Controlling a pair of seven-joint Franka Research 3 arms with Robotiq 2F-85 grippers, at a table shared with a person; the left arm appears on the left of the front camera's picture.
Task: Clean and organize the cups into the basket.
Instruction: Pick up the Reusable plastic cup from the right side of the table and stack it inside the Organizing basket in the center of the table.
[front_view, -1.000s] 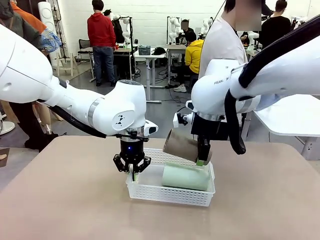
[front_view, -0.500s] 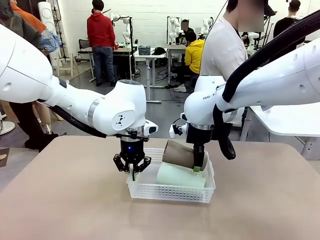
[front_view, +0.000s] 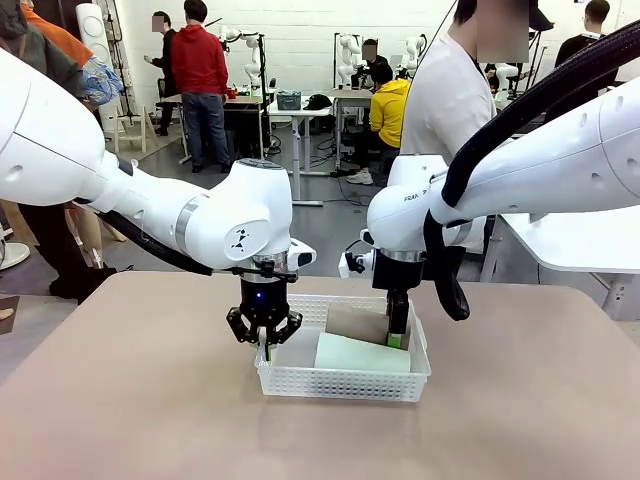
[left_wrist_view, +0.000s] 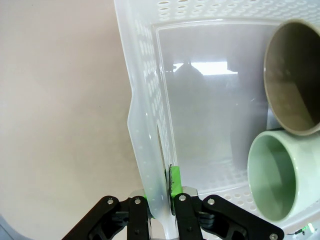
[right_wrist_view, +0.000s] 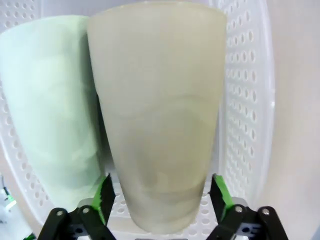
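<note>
Tan cup (front_view: 352, 322) and mint cup (front_view: 362, 353) lie flat in the basket (front_view: 340, 384); right gripper (front_view: 398, 335) released, left gripper (front_view: 265, 338) clenched on the basket wall.

Long axes run 9–3 o'clock in the front view, mouths toward 9, bases toward 3. Tan lies at 12 o'clock of mint, just beside it; mint lies along the 6 o'clock wall. The right gripper straddles the tan cup's base end, pads (right_wrist_view: 105, 199) spread with a gap on each side. The left gripper pinches the 9 o'clock wall. Bare basket floor shows between the mouths and that wall. Bare table (front_view: 130, 400) surrounds the basket.
</note>
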